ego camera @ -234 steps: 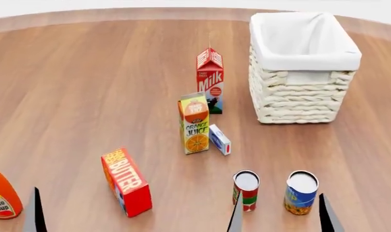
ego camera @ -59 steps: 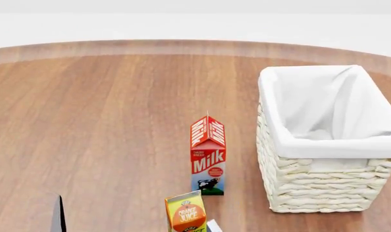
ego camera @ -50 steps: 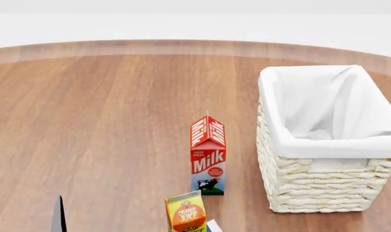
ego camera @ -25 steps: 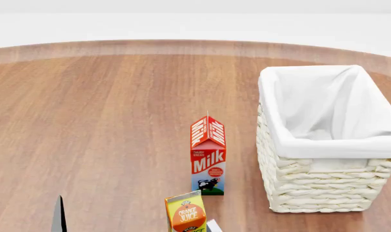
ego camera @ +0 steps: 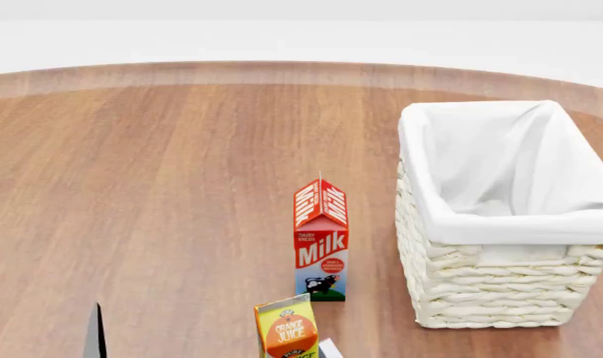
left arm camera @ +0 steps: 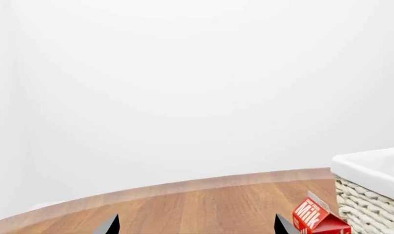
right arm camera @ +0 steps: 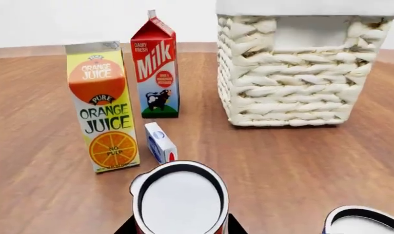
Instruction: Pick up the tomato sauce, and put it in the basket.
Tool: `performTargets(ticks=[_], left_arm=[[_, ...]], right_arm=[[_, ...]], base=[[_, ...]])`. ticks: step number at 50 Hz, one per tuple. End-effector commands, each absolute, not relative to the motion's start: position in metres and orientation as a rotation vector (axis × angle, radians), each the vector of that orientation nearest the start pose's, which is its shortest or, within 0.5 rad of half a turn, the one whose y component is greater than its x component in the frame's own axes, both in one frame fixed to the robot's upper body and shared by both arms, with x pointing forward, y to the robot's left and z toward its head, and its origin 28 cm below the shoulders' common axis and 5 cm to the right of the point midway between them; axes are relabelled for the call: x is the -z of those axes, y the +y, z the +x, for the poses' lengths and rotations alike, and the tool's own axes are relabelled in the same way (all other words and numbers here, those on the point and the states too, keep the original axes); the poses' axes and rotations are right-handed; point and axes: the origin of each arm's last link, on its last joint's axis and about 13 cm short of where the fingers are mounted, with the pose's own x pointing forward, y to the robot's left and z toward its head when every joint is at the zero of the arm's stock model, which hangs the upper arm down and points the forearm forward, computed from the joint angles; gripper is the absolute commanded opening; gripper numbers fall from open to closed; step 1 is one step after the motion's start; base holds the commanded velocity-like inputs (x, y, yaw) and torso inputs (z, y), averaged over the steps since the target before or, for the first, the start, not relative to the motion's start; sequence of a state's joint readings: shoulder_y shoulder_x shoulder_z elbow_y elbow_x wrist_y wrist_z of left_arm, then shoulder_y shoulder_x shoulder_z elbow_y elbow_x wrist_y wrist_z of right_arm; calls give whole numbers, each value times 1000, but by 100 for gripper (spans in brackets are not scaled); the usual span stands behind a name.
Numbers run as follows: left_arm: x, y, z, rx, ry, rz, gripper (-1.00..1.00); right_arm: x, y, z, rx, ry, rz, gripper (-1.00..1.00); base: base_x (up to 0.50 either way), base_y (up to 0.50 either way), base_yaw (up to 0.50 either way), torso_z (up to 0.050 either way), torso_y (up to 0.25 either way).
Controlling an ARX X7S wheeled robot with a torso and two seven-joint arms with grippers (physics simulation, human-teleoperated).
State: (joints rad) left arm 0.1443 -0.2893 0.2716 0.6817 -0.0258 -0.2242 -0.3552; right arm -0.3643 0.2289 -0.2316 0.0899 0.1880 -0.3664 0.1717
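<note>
The right gripper [right arm camera: 181, 228] straddles the small silvery-topped tomato sauce tin [right arm camera: 179, 202]; whether it grips, I cannot tell. Best to squeeze squarely, then lift straight toward the cream woven wicker basket [right arm camera: 307, 73]. The left gripper [left arm camera: 195, 227] is spread wide, holding nothing.

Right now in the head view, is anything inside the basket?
No. The basket shows only its bare white cloth liner, with no can or carton in it.

A wooden surface [ego camera: 162, 186] is carrying a wicker basket [ego camera: 501, 291], milk carton [ego camera: 322, 242], orange juice carton [right arm camera: 103, 107], small box [right arm camera: 160, 142] and two cans [right arm camera: 179, 200].
</note>
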Motion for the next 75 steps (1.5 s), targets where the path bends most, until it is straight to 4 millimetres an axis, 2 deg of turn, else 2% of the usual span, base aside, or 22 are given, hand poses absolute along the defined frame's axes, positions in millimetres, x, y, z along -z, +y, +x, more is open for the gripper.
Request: performTargets(ticks=[1, 3, 4, 6, 8, 11, 22, 34, 42, 45, 46, 49, 56, 71, 75], left_arm=[[-105, 196, 160, 1, -288, 122, 100], [-105, 196, 160, 1, -287, 121, 100], [-105, 196, 160, 1, -287, 122, 100], [-105, 196, 160, 1, -287, 121, 100], [-105, 196, 160, 1, -286, 121, 100], [-105, 196, 160, 2, -287, 122, 100], [-105, 196, 161, 1, -285, 121, 100], [-105, 197, 161, -6, -288, 118, 100], [-105, 197, 161, -9, -288, 120, 100], [-106, 197, 161, -9, -288, 120, 100], [-105, 198, 162, -11, -288, 119, 100], [-105, 198, 162, -12, -288, 119, 100], [-105, 198, 162, -13, -286, 121, 100], [-105, 199, 162, -20, -285, 120, 100], [-105, 200, 162, -21, -286, 120, 100]], right_arm=[[-9, -114, 107, -40, -55, 18, -100], [-22, -115, 109, -35, -99, 26, -100], [-18, -116, 110, -34, -103, 24, -100], [-35, -118, 112, -27, -137, 28, -100], [-32, -119, 116, -21, -162, 25, -100], [-46, -120, 121, -25, -210, 30, -100], [-101, -124, 152, 1, -396, 19, -100], [-133, -130, 187, 48, -489, 23, -100], [-177, -140, 211, 104, -567, 26, -100], [-181, -140, 216, 108, -568, 25, -100], [-186, -142, 227, 117, -567, 30, -100], [-190, -144, 237, 126, -565, 24, -100], [-199, -145, 279, 113, -522, -3, -100], [-209, -151, 345, 127, -433, 20, -100], [-213, -156, 367, 166, -400, -37, -100]], base=[[0, 0, 0, 0, 0], [0, 0, 0, 0, 0], [0, 0, 0, 0, 0], [0, 0, 0, 0, 0], [0, 0, 0, 0, 0], [0, 0, 0, 0, 0], [0, 0, 0, 0, 0], [0, 0, 0, 0, 0], [0, 0, 0, 0, 0], [0, 0, 0, 0, 3], [0, 0, 0, 0, 0], [0, 0, 0, 0, 0], [0, 0, 0, 0, 0], [0, 0, 0, 0, 0], [0, 0, 0, 0, 0]])
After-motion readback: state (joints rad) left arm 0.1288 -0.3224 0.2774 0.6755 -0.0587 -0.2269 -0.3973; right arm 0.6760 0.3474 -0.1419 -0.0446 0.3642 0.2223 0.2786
